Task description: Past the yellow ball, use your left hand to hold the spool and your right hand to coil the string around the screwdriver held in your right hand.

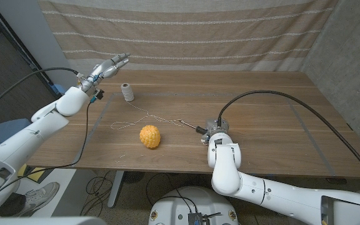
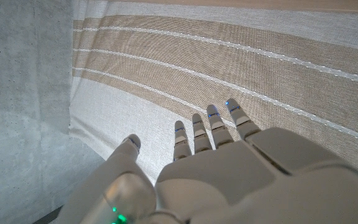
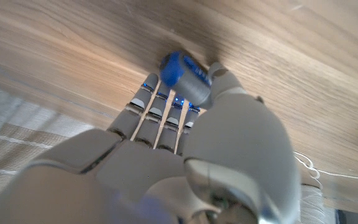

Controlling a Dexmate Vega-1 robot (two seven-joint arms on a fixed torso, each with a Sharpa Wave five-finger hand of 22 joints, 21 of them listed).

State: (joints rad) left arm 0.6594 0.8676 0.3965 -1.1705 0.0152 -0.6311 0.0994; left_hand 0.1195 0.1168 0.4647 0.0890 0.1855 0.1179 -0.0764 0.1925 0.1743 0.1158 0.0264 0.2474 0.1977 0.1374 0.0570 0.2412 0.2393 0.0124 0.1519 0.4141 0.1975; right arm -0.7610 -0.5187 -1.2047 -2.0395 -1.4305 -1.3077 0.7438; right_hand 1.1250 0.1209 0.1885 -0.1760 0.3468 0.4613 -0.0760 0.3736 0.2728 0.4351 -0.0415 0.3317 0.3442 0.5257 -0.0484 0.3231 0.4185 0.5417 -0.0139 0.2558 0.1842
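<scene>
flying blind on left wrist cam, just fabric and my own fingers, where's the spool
Observer: In the head view the spool stands upright on the table, apart from your left hand, which is raised over the table's far left corner and holds nothing.
Operator: ok and the right hand, got the screwdriver
Observer: Not yet. The right wrist view shows the right hand part open around the screwdriver's blue handle, and the head view shows the shaft pointing toward the string.
Operator: string still on the spool
Observer: It trails loose from the spool across the table, passing behind the yellow ball toward the screwdriver's tip.
</scene>
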